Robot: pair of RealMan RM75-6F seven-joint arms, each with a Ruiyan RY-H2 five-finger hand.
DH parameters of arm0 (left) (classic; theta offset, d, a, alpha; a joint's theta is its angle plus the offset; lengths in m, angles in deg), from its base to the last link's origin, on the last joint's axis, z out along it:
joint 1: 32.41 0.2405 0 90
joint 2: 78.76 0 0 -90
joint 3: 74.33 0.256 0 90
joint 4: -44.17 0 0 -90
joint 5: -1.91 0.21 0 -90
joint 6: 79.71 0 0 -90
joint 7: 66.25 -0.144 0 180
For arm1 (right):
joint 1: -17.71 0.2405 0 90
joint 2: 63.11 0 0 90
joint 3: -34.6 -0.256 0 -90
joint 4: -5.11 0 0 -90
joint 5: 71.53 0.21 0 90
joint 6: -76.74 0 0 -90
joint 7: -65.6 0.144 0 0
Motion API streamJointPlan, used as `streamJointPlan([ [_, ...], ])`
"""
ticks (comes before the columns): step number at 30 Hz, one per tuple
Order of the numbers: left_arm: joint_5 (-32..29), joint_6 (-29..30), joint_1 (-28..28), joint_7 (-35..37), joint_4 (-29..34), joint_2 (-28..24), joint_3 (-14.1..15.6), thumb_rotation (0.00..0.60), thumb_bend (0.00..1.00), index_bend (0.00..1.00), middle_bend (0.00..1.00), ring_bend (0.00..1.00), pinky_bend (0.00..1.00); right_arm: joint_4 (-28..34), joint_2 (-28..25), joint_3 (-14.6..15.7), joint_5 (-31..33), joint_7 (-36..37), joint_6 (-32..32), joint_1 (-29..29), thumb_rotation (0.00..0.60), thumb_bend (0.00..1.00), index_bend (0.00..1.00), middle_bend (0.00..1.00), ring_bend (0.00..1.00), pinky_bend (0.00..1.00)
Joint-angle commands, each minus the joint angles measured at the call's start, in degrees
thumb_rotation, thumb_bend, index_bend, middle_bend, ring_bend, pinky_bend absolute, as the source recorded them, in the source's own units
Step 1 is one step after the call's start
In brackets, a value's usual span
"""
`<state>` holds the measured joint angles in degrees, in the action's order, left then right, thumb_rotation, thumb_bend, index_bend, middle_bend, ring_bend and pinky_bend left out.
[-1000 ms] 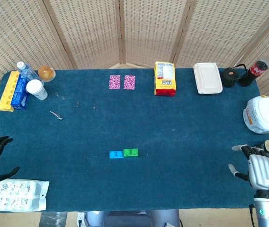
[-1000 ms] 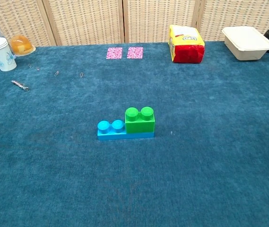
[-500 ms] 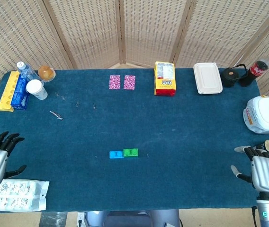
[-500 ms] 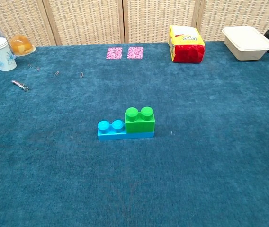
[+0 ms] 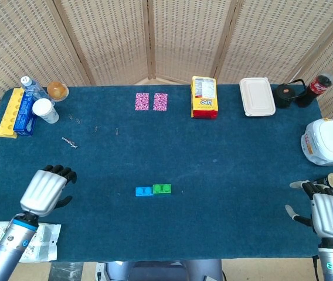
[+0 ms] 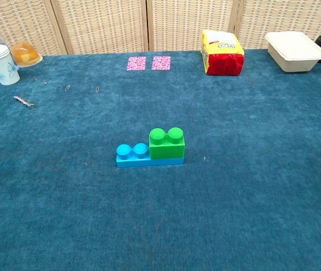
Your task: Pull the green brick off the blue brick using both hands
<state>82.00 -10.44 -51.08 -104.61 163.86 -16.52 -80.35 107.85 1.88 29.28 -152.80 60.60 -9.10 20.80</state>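
Wicker screens backed the blue-carpeted table (image 5: 225, 175), where the green brick (image 5: 162, 188) sat pressed onto the right half of the blue brick (image 5: 144, 191) near the middle, untouched. Over the last second we saw the left hand (image 5: 44, 190) travel in from the table's left edge toward the bricks, empty, fingers curled slightly downward; it remained well apart from them. The right hand (image 5: 323, 211) hardly moved at the near right corner, empty with fingers spread. We judged the reach only just begun. Our chest view showed neither hand, but made the stacking plain: green brick (image 6: 166, 144) on blue brick (image 6: 141, 157).
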Motion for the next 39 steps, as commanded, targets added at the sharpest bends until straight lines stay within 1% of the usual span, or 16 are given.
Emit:
streamJointPlan([
  [1,-8.1,-6.4,-5.7,-4.1,1.0,3.8,-2.4,0.6,0.19,0.43,0.43,0.32,0.42,0.0,-0.4,0.2,-0.2,0.8,-0.4,-0.4,0.6,0.28,0.37,0.39,0.39,0.26],
  [2,-11.0,-7.5,-7.2,-5.6,0.9,5.0,-3.0,0.6,0.19,0.43,0.43,0.32,0.42,0.0,-0.5,0.2,-0.2,0.9,-0.5,-0.6,0.6,0.28,0.37,0.39,0.39,0.26],
  [3,-12.6,-7.9,-8.3,-6.9,0.6,6.0,-3.3,0.6,0.2,0.43,0.43,0.32,0.42,0.0,-0.6,0.3,-0.2,1.0,-0.6,-0.6,0.6,0.28,0.37,0.39,0.39,0.26],
  [5,-15.5,-8.2,-10.7,-10.2,-1.0,8.9,-3.6,0.6,0.2,0.43,0.43,0.32,0.42,0.1,-0.9,0.4,-0.3,1.3,-0.7,-0.8,0.6,0.28,0.37,0.39,0.39,0.26],
  [9,-21.1,-7.8,-14.3,-14.1,-4.2,15.0,-4.1,0.6,0.21,0.43,0.43,0.32,0.42,0.4,-1.5,0.5,-0.6,1.5,-1.3,-1.3,0.6,0.28,0.37,0.39,0.39,0.26],
  [12,-24.1,-6.8,-16.7,-15.6,-6.6,19.6,-4.5,0.6,0.21,0.43,0.43,0.32,0.42,0.6,-2.1,0.5,-0.5,1.6,-1.6,-1.7,0.6,0.28,0.37,0.39,0.39,0.26],
  [17,-27.0,-5.0,-19.4,-17.5,-9.6,25.1,-4.1,0.6,0.24,0.43,0.43,0.32,0.42,0.3,-1.7,0.5,-0.2,1.4,-1.6,-1.8,0.6,0.28,0.38,0.39,0.39,0.26],
  [21,-29.3,-3.7,-21.0,-18.9,-11.6,28.2,-3.9,0.6,0.24,0.43,0.43,0.32,0.42,0.1,-1.8,0.4,-0.1,1.6,-1.7,-1.9,0.6,0.28,0.38,0.39,0.39,0.26],
  [24,-32.2,-2.9,-22.4,-19.7,-13.6,31.1,-4.1,0.6,0.24,0.43,0.43,0.32,0.42,0.1,-2.0,0.4,-0.1,1.8,-1.8,-2.1,0.6,0.28,0.38,0.39,0.39,0.26],
  [30,-35.5,-2.1,-24.4,-20.4,-16.0,34.4,-4.0,0.6,0.24,0.43,0.43,0.32,0.42,-0.2,-2.5,0.6,0.1,2.6,-2.3,-2.8,0.6,0.28,0.38,0.39,0.39,0.26],
  [39,-39.7,-1.0,-27.3,-21.1,-19.7,38.6,-4.8,0.6,0.24,0.43,0.43,0.32,0.42,-0.2,-3.0,0.9,-0.1,3.1,-2.9,-3.6,0.6,0.28,0.38,0.39,0.39,0.26],
])
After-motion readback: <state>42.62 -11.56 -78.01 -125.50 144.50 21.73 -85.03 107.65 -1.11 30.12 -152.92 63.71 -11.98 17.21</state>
